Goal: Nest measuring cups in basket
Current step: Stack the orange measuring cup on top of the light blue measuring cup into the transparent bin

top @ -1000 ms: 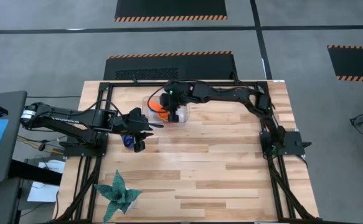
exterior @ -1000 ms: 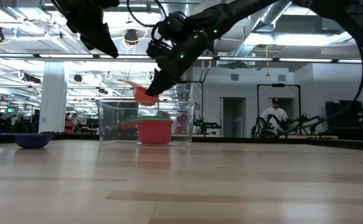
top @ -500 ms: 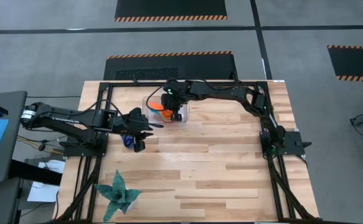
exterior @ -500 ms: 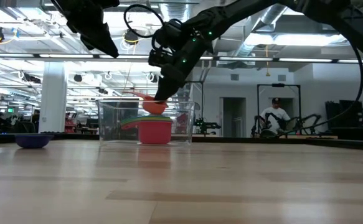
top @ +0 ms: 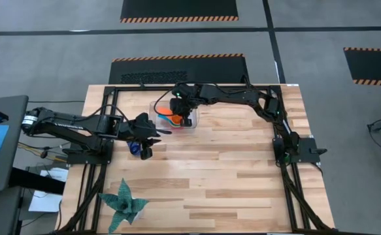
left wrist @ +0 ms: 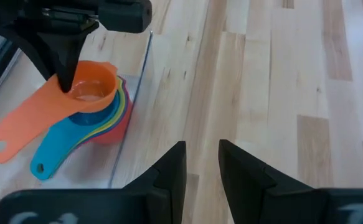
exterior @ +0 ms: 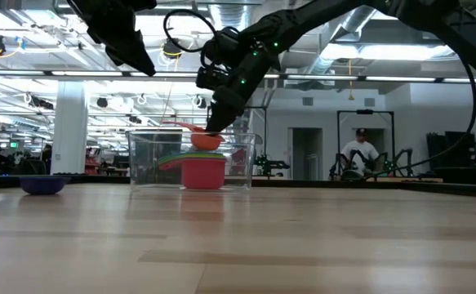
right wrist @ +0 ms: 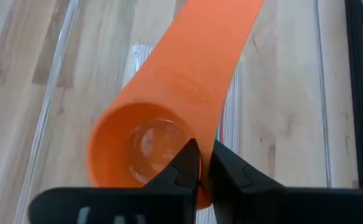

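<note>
Right tool (exterior: 215, 129) pinching orange cup (left wrist: 93, 91) rim, seating it on nested stack in basket (exterior: 140, 159); small blue cup (exterior: 43, 185) left outside near desk's left edge; left tool (left wrist: 201, 163) empty, fingers slightly apart.

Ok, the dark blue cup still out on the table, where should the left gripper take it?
By the rim wall, from straight above, one finger inside the bowl. The blue cup seems to sit upright, mouth up, on the table below the open left gripper, which hides its handle in the high view.
</note>
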You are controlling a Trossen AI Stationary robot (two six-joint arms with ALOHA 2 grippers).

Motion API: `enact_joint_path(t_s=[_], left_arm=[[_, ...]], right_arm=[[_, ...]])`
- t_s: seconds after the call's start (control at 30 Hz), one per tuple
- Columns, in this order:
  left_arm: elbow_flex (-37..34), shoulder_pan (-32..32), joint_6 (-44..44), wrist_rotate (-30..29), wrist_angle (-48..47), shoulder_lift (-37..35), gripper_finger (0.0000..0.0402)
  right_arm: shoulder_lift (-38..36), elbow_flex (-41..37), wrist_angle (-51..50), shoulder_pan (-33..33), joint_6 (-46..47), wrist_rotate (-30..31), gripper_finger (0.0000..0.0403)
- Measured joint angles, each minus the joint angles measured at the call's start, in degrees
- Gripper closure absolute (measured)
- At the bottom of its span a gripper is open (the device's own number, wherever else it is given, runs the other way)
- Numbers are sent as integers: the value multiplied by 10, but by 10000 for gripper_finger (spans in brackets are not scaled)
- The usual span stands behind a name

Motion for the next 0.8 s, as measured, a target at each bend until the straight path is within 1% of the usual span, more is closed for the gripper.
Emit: enact_joint_path(t_s=[0.03, 0.1, 0.2, 0.23, 0.27, 0.4, 0.43, 0.6, 0.7, 0.8], left_arm=[[0, 0, 4, -6, 0, 0, 318], [0, 0, 21, -43, 0, 0, 318], [0, 4, 77, -149, 3, 7, 318], [0, 10, 98, -169, 2, 11, 318], [0, 21, 118, -170, 5, 17, 318], [0, 85, 158, -83, 10, 55, 326], [0, 98, 167, -73, 17, 66, 329], [0, 147, 206, -64, 80, 118, 342], [0, 158, 212, -59, 105, 137, 347], [0, 160, 227, -67, 119, 146, 349]], right_arm=[[0, 0, 0, 0, -1, 0, 353], [0, 0, 0, 0, 0, 0, 353], [0, 0, -1, 0, 1, 0, 352], [0, 0, -1, 0, 1, 0, 353], [0, 0, -1, 0, 1, 0, 354], [0, 0, -2, 1, 2, 0, 361], [0, 0, -2, 1, 2, 0, 363], [0, 0, -3, 1, 2, 0, 368], [0, 0, -4, -1, 2, 0, 367], [0, 0, -4, 0, 2, 0, 365]])
